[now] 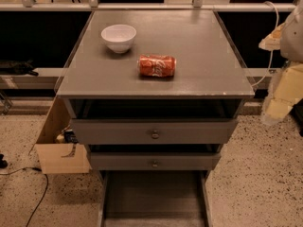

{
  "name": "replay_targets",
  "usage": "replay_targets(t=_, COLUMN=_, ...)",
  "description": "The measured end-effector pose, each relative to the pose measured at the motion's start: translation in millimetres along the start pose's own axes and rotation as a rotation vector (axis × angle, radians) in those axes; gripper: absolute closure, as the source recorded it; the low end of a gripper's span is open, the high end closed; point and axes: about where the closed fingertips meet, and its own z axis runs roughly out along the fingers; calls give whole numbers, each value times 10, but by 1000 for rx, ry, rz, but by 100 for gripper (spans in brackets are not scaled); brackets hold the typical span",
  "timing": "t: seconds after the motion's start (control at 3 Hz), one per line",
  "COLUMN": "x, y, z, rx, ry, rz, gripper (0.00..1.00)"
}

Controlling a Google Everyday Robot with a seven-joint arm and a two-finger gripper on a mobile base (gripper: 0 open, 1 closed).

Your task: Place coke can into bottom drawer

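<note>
The coke can (157, 65) is red-orange with white lettering. It lies on its side near the middle of the grey cabinet top (203, 46). The bottom drawer (154, 197) is pulled out at the bottom of the view, a shallow grey tray with a bare floor. My gripper (277, 109) hangs at the right edge of the view, beside the cabinet's right front corner and higher than its top. It is well apart from the can and holds nothing that I can see.
A white bowl (119, 37) stands behind and left of the can. Two upper drawers (155, 134) with round knobs are slightly ajar. A cardboard box (57, 150) sits on the floor at the left, with a black cable (38, 197) beside it.
</note>
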Motion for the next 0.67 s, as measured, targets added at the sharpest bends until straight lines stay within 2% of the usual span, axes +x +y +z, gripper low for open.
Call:
replay_targets(t=0.33, x=0, y=0, z=0, rx=0, ry=0, rz=0, gripper=0)
replay_targets(t=0.67, x=-64, y=-125, z=73, rx=-65, ry=-80, rz=4, gripper=0)
